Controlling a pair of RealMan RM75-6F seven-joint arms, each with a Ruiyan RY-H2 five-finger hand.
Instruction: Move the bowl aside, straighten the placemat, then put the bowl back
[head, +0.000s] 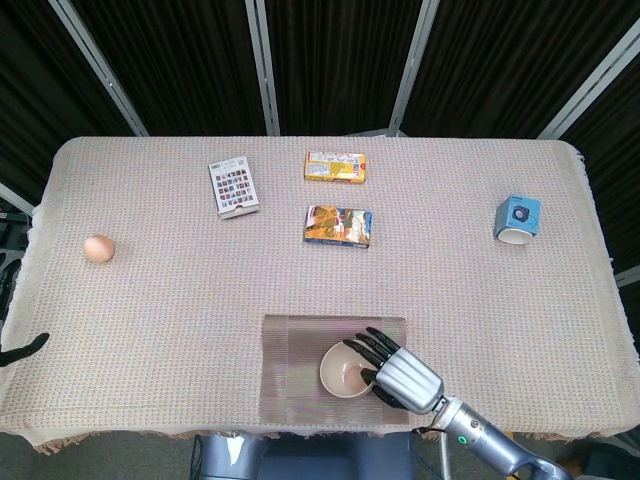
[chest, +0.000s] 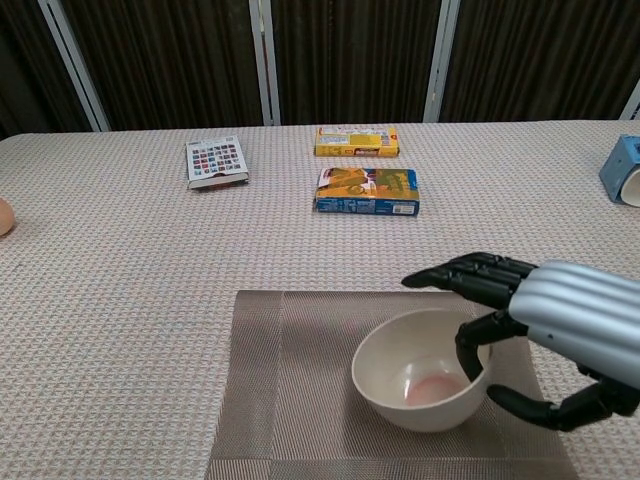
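One bowl (chest: 419, 370) on the placemat (chest: 290, 390), right half, near table edge | right hand (chest: 545, 325) grips its right rim, one finger inside, thumb under outside | bowl looks slightly raised, contact with mat unclear | left hand (head: 22, 350) barely visible at table's left edge, state cannot be told

My table (head: 180, 300) wears a beige woven cloth that hangs over its edges. On it, at the near edge by me, lies a brown placemat (head: 295, 365); at the far side lie a card of small pictures (head: 233, 186) and a yellow box (head: 335, 166), with a blue-and-yellow box (head: 338, 226) just nearer than the yellow one. An egg (head: 99, 248) sits well off to the left, and a blue box (head: 517, 218) stands near the right edge.
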